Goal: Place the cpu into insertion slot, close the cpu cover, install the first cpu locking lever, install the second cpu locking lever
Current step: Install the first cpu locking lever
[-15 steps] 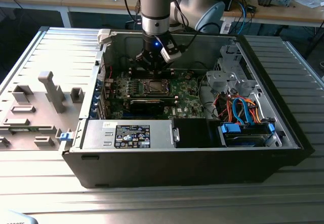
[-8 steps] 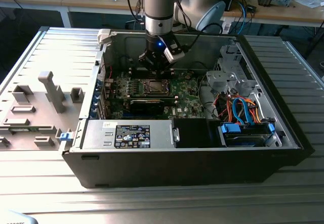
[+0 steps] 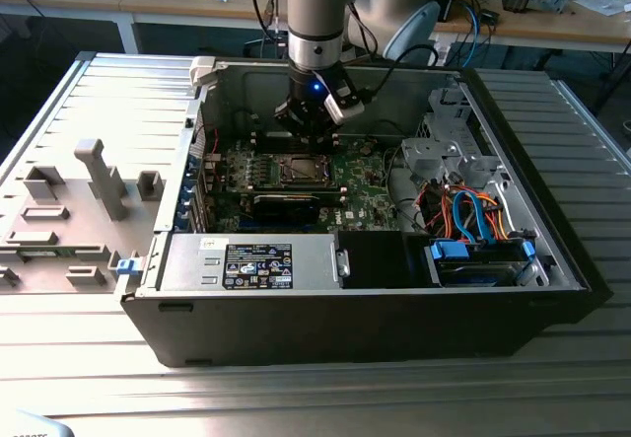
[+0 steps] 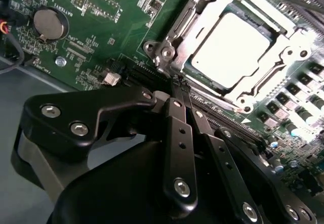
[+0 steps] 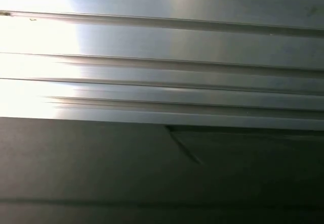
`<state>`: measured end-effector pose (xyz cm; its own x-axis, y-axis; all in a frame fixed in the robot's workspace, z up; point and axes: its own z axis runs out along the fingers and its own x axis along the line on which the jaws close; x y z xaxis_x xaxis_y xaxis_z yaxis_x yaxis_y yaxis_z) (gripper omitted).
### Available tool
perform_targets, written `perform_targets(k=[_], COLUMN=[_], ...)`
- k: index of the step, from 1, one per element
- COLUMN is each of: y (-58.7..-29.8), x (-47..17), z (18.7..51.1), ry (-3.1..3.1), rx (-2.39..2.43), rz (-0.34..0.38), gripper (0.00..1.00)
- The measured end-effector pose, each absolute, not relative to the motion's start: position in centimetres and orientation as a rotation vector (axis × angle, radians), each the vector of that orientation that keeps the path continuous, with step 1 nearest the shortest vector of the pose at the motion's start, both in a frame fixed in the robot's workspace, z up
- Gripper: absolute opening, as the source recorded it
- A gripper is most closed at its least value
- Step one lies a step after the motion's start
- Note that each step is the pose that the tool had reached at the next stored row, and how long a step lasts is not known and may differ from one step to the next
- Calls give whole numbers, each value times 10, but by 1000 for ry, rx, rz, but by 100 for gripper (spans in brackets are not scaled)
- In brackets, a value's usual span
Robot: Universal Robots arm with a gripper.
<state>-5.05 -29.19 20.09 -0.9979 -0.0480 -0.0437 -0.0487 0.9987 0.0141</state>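
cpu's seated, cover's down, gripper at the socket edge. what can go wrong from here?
1. The gripper looks shut, tips right at the cpu cover's edge; a slip could scrape the green board.
2. The cpu shows through the cover window; a stray tip could press on it.

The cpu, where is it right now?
The cpu sits in the socket on the green motherboard, framed by the cpu cover, in the second wrist view. The gripper is just beside the socket's corner.
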Motion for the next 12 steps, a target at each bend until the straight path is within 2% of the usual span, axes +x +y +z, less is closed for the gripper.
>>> perform_targets(k=[5, 12], y=[-294, -318], x=[-51, -51], z=[215, 216], ry=[3097, 3097], rx=[-75, -75], rz=[23, 23], gripper=[11, 11])
